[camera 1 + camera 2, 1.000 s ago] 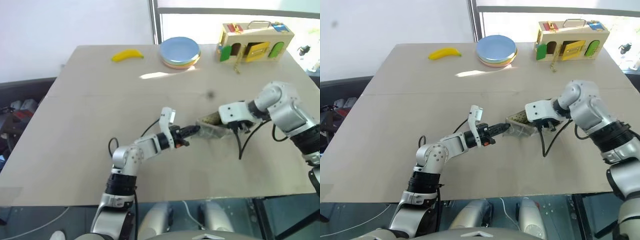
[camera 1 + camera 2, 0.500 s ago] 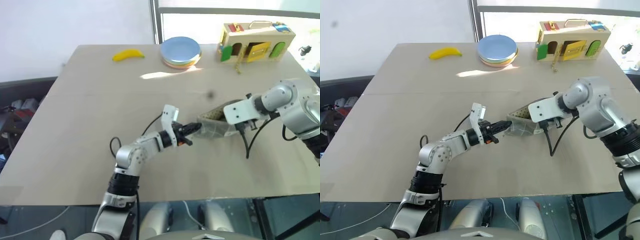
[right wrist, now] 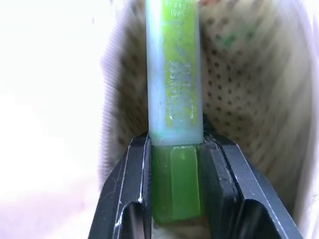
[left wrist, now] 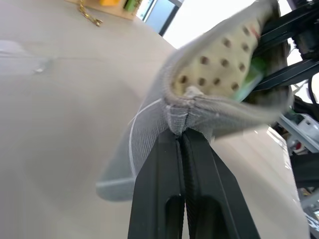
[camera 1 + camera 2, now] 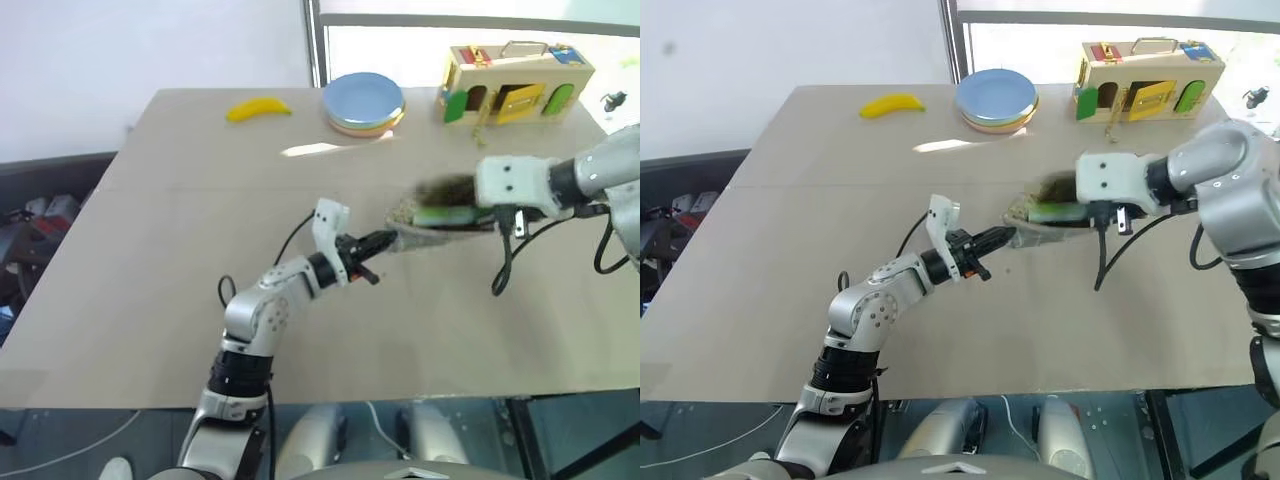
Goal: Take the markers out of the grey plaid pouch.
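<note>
The right fingers (image 3: 174, 186) pinch the dark green end of the light green marker (image 3: 174, 74) between their two black pads, one on each side. The marker's pale shaft runs straight away from them into the open mouth of the pouch (image 3: 239, 99), whose yellowish dotted lining curves around it. In the head views the right fingers (image 5: 1065, 210) sit at the pouch's open end, with the green marker (image 5: 1052, 212) showing as a short green strip just inside the rim.

The left fingers (image 4: 184, 144) are pressed together on a fold of the pouch's grey fabric at its corner seam — the cloth bunches right at their tips, and the dotted lining (image 4: 214, 59) opens up beyond them. From the head, the left fingers (image 5: 378, 242) point level toward the right hand and grip the near tip of the pouch (image 5: 440, 225), which hangs stretched between the two hands, lifted off the surface (image 5: 150, 250) and blurred at its upper edge.

A red marker cannot be made out; a small reddish trace at the rim in the left wrist view is too unclear to name.

Farther back on the surface lie a yellow banana (image 5: 258, 108), a stack of round plates (image 5: 363, 102) with a blue one on top, and a wooden toy box (image 5: 518, 85) with coloured doors — all well apart from the hands.
</note>
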Controlling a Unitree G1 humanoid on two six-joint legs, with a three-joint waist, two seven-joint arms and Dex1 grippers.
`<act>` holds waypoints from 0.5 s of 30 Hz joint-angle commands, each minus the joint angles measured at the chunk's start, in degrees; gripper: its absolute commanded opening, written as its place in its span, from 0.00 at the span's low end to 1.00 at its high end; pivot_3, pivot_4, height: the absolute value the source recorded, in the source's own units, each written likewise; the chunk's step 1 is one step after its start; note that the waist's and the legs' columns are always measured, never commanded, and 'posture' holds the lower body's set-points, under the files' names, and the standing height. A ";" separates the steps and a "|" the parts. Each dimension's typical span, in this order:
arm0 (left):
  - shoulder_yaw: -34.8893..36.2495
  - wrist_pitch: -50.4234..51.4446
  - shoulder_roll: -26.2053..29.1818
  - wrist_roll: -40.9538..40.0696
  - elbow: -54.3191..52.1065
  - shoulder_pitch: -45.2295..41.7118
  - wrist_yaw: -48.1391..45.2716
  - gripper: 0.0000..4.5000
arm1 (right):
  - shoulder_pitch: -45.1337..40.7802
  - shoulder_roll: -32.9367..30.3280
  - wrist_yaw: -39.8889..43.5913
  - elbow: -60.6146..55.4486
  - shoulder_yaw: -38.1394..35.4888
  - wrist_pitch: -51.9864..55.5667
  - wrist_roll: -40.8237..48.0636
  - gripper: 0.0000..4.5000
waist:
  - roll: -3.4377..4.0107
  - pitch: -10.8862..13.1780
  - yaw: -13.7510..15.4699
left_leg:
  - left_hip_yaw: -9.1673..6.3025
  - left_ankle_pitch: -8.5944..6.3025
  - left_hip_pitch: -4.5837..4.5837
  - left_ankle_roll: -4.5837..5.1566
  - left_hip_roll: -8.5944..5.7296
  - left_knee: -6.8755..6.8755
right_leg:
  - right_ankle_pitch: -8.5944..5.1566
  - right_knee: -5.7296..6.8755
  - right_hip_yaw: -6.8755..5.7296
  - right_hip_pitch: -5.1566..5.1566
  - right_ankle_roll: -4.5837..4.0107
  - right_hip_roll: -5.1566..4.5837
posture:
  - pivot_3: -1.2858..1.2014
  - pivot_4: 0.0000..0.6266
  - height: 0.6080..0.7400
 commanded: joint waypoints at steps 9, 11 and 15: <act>2.97 -2.14 1.67 0.14 -6.19 0.44 2.05 0.00 | 7.12 -7.14 -2.86 -8.69 -9.99 7.41 9.19 0.18 | 0.04 0.06 -0.01 | 0.05 -0.01 -0.03 0.01 0.01 -0.02 | 0.00 0.02 0.04 -0.04 0.00 0.00 | 0.52 0.24 1.00; 3.85 -2.21 2.63 0.06 -6.69 0.77 2.25 0.00 | 6.82 -7.28 -4.04 -8.88 -13.04 11.05 12.46 0.18 | 0.05 0.07 0.16 | 0.04 0.00 -0.02 0.00 0.04 -0.02 | 0.00 0.03 0.03 -0.05 0.00 0.01 | 0.52 0.24 1.00; 5.43 -1.08 4.23 -1.20 -8.63 1.22 2.70 0.00 | 9.37 -7.86 -3.37 -9.82 -22.37 20.42 22.79 0.18 | 0.03 0.09 0.33 | 0.04 -0.01 -0.04 0.01 0.03 -0.02 | 0.00 -0.04 0.02 -0.03 0.00 0.00 | 0.52 0.24 1.00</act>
